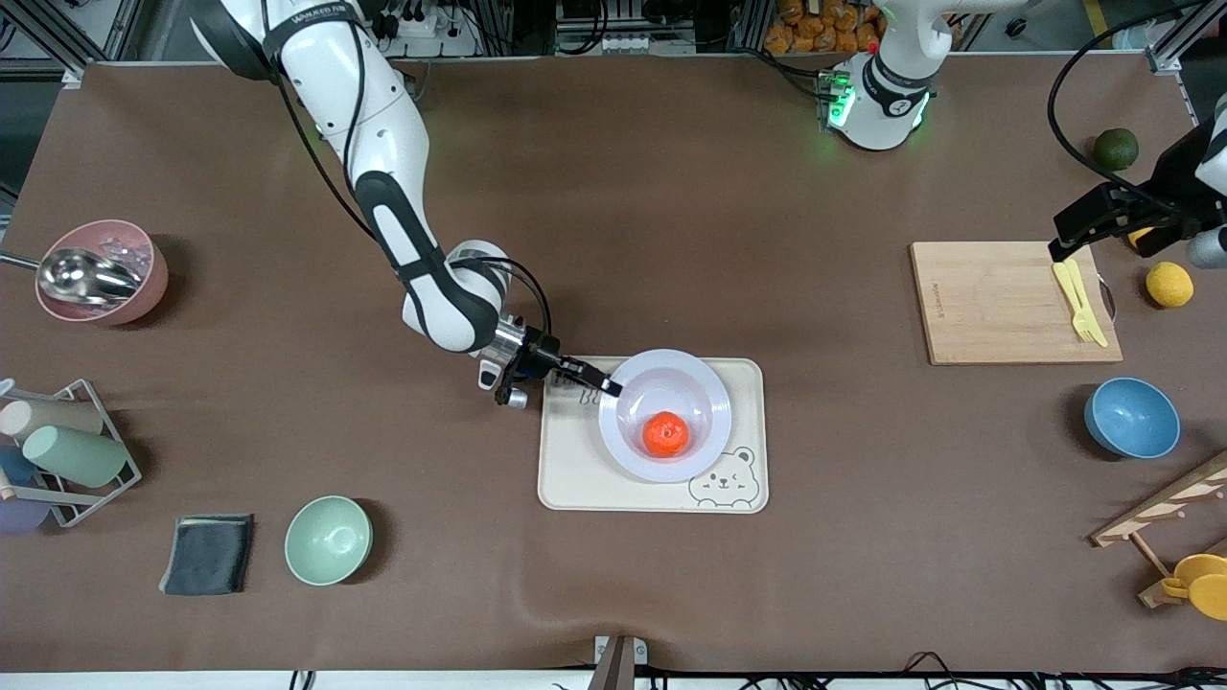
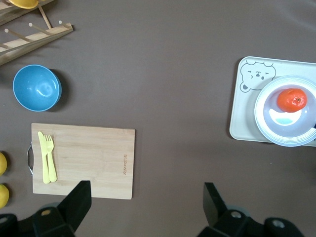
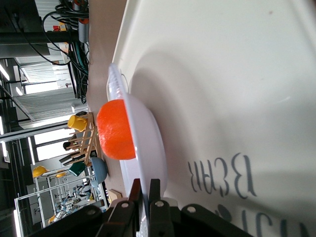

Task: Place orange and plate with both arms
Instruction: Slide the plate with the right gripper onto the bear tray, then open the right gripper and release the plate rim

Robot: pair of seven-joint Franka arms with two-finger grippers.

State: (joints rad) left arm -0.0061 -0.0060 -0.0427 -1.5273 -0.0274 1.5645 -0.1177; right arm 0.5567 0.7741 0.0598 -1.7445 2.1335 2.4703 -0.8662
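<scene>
The pale plate (image 1: pixel 671 369) sits on the cream bear-printed tray (image 1: pixel 575 479) in the middle of the table, with the orange (image 1: pixel 665 433) in its well. My right gripper (image 1: pixel 609 386) is shut on the plate's rim at the edge toward the right arm's end. The right wrist view shows its fingers (image 3: pixel 146 190) pinching the rim (image 3: pixel 148 148), with the orange (image 3: pixel 114 129) in the well. My left gripper (image 1: pixel 1064 244) is open and empty, up over the edge of the cutting board. The left wrist view shows its gripper (image 2: pixel 145 202), the plate (image 2: pixel 286 133) and the orange (image 2: pixel 291 99).
A wooden cutting board (image 1: pixel 997 302) with a yellow fork and knife (image 1: pixel 1081 302), lemons (image 1: pixel 1169 285), a dark green fruit (image 1: pixel 1116 149), a blue bowl (image 1: pixel 1131 417) and a wooden rack (image 1: pixel 1169 508) lie toward the left arm's end. A green bowl (image 1: pixel 328 540), cloth (image 1: pixel 207 553), pink bowl (image 1: pixel 105 273) and cup rack lie toward the right arm's end.
</scene>
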